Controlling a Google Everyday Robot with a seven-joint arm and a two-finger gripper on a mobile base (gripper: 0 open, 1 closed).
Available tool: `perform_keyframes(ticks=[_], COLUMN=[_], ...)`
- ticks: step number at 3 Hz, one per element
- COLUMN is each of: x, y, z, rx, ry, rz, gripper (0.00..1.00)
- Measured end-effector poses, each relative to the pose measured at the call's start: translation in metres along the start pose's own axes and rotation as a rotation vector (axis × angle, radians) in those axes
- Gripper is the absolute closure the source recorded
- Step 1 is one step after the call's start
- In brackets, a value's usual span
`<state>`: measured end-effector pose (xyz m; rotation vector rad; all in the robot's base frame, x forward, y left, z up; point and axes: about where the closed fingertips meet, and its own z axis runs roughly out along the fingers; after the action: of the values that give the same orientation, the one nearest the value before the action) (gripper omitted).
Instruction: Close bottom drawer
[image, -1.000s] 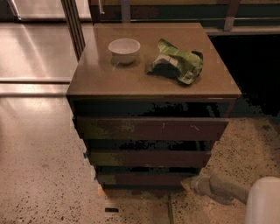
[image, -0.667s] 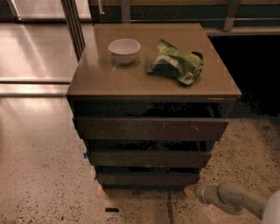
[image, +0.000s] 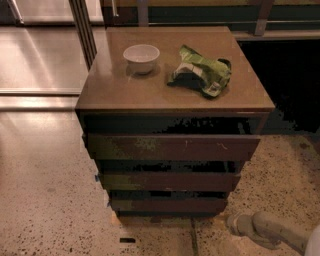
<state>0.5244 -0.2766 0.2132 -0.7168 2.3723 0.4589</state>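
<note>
The bottom drawer (image: 170, 205) is the narrowest of three dark brown drawer fronts in the wooden cabinet. Its front sits nearly in line below the mid-width drawer (image: 169, 181) and the widest drawer (image: 172, 147); no olive floor shows. My gripper (image: 235, 223) is at the lower right, low near the floor, just right of the bottom drawer's right end and apart from it. The pale arm (image: 280, 232) runs off to the lower right corner.
On the cabinet top (image: 130, 92) stand a white bowl (image: 141, 56) and a crumpled green chip bag (image: 202, 75). A metal post (image: 82, 27) rises at the back left. Speckled floor (image: 45, 200) lies left and in front.
My gripper and arm have drawn back to the right, away from the bottom drawer's front. The drawers and the things on top have not moved.
</note>
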Motion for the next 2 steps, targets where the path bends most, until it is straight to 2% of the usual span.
perform_keyframes(ticks=[2], x=[0.0000], y=[0.0001], z=[0.0001], rx=[0.000], ry=[0.000], rz=[0.000], gripper=[0.14])
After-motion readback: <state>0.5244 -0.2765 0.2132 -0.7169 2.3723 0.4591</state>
